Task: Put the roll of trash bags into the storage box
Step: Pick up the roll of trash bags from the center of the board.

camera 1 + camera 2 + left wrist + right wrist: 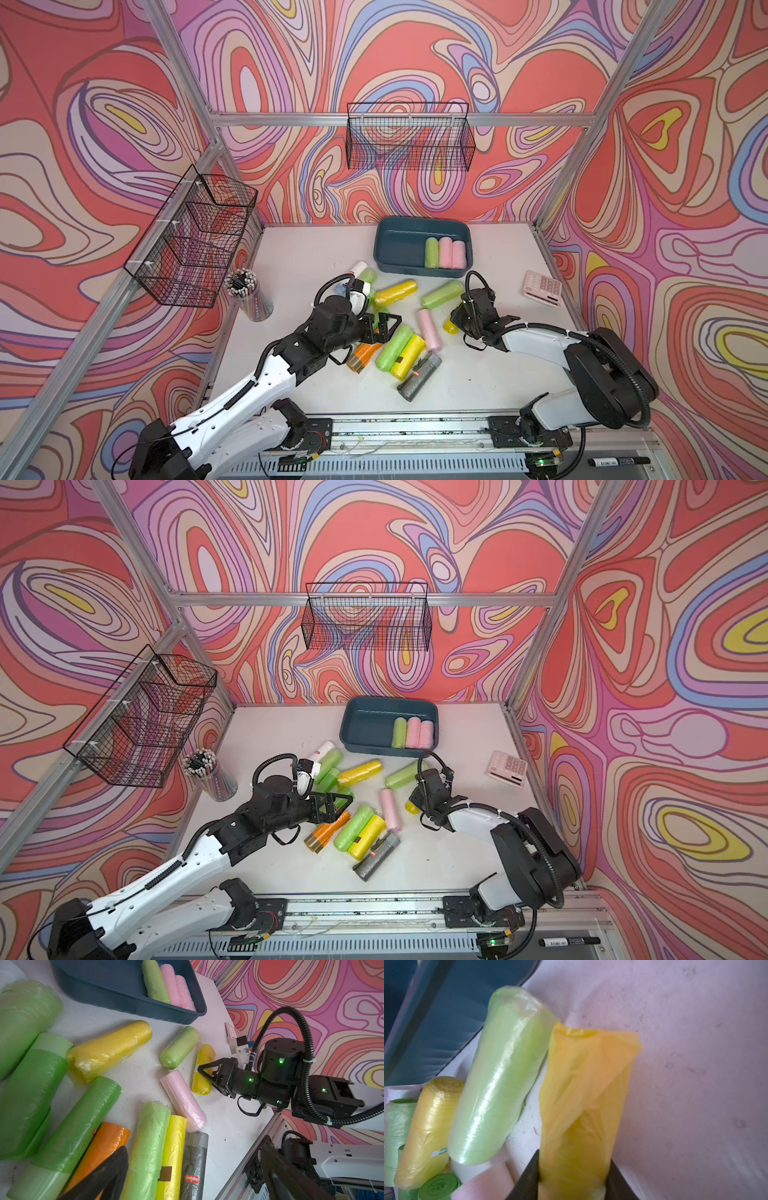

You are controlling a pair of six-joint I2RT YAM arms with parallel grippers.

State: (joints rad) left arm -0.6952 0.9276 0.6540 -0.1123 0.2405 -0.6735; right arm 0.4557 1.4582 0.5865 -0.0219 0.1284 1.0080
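Status for you: task partly done.

Left to centre: a loose pile of plastic trash-bag rolls (399, 353) (green, yellow, orange, pink, one grey) lies unboxed on the white tabletop (291, 257). Back centre: the shallow dark teal rectangular plastic storage box (399, 245) holds three rolls side by side at its right end, one pale green boxed roll (432, 252) and two pink boxed rolls (445, 251). The rest of the box floor is bare, so you have room. My read: most of the job is left.

Jaws, left then right:
- left gripper (388, 323): spread wide, nothing between the fingers. It hovers over the orange cylindrical plastic roll (365, 353) at the pile's left edge. I see no contact.
- right gripper (204, 1073): clenched on the small yellow plastic roll with a loose flap (583, 1095), one finger pressed to each side near one end. That roll sits just right of the pile, beside a pale green loose roll (500, 1076), in front of the box and apart from it. You can't tell from these views whether it is off the table yet.

Judgement: lift, carry back, drop it in the bare left part.
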